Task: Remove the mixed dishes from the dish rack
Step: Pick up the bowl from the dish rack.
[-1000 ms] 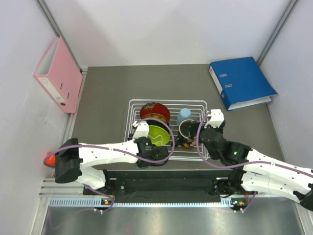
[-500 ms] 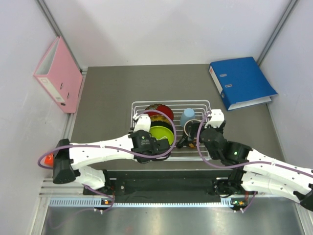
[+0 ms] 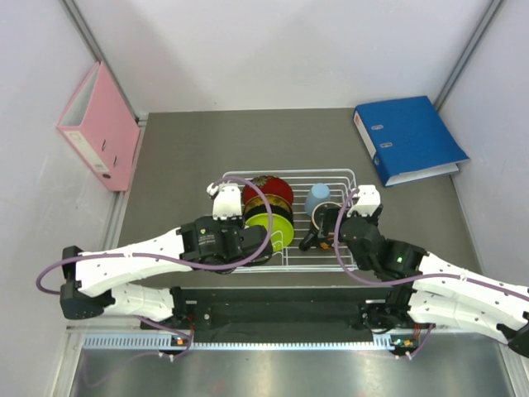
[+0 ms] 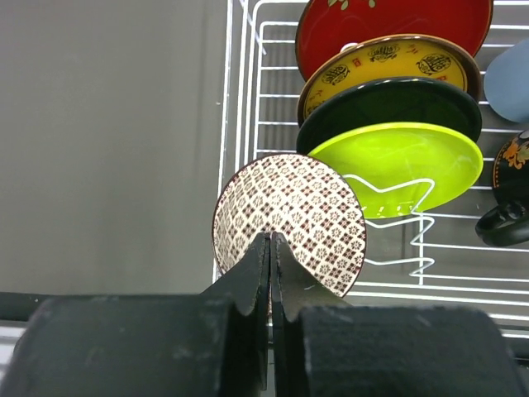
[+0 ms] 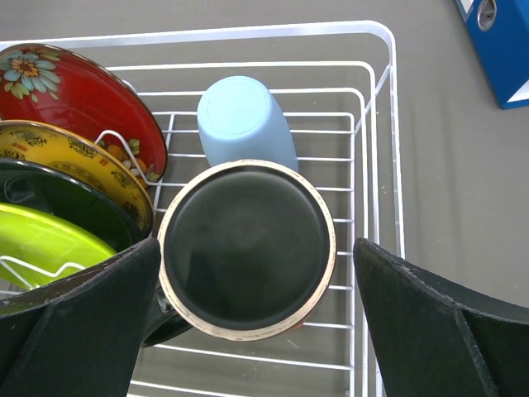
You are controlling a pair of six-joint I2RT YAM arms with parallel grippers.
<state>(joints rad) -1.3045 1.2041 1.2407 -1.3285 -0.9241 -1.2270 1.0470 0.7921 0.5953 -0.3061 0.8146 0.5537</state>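
Observation:
My left gripper (image 4: 270,236) is shut above the small beige net-patterned bowl (image 4: 306,211), on edge at the left edge of the white wire dish rack (image 4: 240,83). In the top view the left gripper (image 3: 231,217) sits at the rack's (image 3: 349,177) left side. The red bowl (image 4: 397,25), yellow-and-black plate (image 4: 388,62), a black dish (image 4: 388,103) and the lime-green bowl (image 4: 397,161) stand in the dividers. My right gripper (image 5: 256,244) is open, its fingers on either side of the upside-down dark mug (image 5: 246,248).
A light blue cup (image 5: 245,120) lies in the rack just beyond the mug. A pink binder (image 3: 99,124) stands at the far left. A blue binder (image 3: 409,136) lies at the far right. Grey table surrounds the rack.
My left arm has risen over the rack's left side. The right gripper has stayed around the mug.

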